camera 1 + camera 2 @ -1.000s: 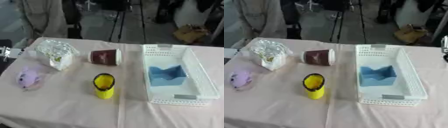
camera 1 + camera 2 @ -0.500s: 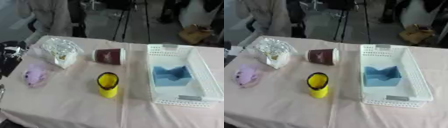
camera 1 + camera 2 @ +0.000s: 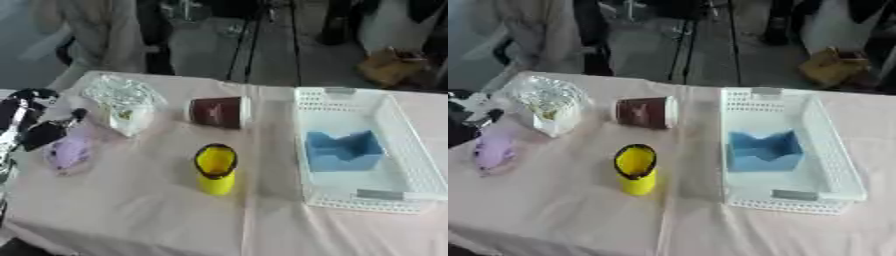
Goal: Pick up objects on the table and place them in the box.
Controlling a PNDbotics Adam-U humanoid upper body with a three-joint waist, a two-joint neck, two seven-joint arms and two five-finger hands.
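Observation:
A purple soft toy (image 3: pixel 70 152) lies at the table's left side. My left hand (image 3: pixel 33 131), black and silver, comes in from the left edge just beside the toy, its fingers stretched out and holding nothing. A clear crinkled bag (image 3: pixel 122 101) sits behind the toy. To the bag's right a dark red paper cup (image 3: pixel 217 111) lies on its side. A yellow cup with a black rim (image 3: pixel 215 169) stands in the middle. On the right is the white slotted box (image 3: pixel 300 130), with a blue object (image 3: pixel 343 150) inside. My right hand shows in no view.
A pale pink cloth covers the table (image 3: pixel 131 210). Beyond the far edge are tripod legs (image 3: pixel 249 45), a brown bag on the floor (image 3: pixel 392 65) and people standing.
My left hand has come further in from the left edge, up to the purple toy. The whole picture has shifted as the head moved; the objects lie where they were.

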